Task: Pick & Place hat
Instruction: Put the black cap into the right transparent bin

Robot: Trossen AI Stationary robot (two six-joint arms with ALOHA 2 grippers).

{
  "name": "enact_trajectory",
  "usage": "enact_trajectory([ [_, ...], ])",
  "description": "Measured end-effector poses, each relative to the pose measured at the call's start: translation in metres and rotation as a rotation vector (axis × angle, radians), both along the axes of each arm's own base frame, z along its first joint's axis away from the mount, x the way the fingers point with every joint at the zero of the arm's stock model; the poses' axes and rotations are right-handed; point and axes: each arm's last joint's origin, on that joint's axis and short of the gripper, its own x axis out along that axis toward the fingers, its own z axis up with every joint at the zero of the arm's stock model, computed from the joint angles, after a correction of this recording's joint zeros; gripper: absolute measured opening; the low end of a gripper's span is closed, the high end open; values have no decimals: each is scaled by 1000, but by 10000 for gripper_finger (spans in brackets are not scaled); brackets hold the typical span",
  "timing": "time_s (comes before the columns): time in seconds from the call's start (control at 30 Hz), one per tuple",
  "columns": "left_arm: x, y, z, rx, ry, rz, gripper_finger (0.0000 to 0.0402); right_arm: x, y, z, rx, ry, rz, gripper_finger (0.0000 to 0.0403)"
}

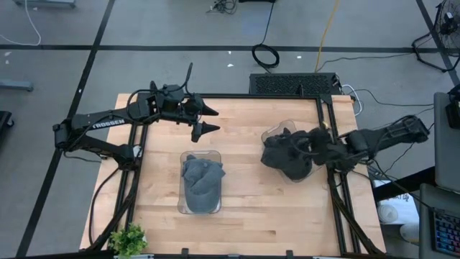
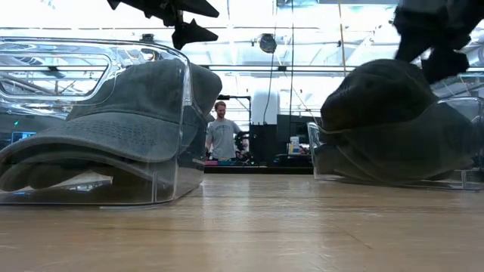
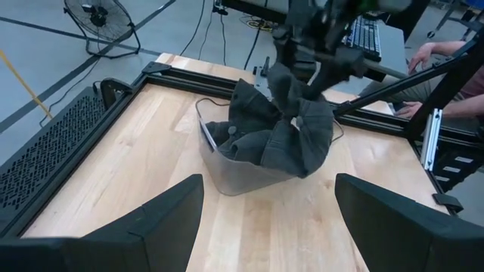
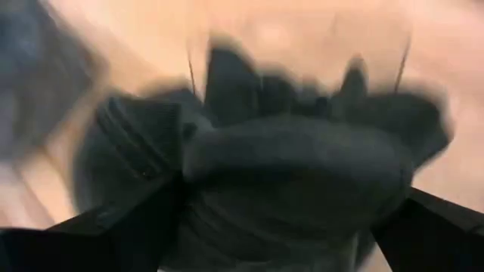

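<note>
Hat [image 1: 287, 155] between right claw's [image 1: 305, 147] spread fingers.

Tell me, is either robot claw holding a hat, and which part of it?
Neither holds one. The left gripper hangs open and empty. The right gripper is open, fingers straddling the crown of the dark hat in its clear bin, not yet closed.

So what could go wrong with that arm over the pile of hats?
The right gripper sits open over several dark hats heaped in the right bin; it might grab two at once, or drag the light bin along. The left gripper waits open, away from the left bin.
</note>
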Motion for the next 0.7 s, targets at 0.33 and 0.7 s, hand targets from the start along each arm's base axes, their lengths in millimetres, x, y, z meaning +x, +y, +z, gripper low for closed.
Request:
enact_trajectory([
  [0.33,0,0,-1,2,12,-3,306,-2,-14,-19,40,333,-135,377],
  [0.7,-1,0,-3,9,28,-1,306,5,-21,-6,-165,113,-164,377],
])
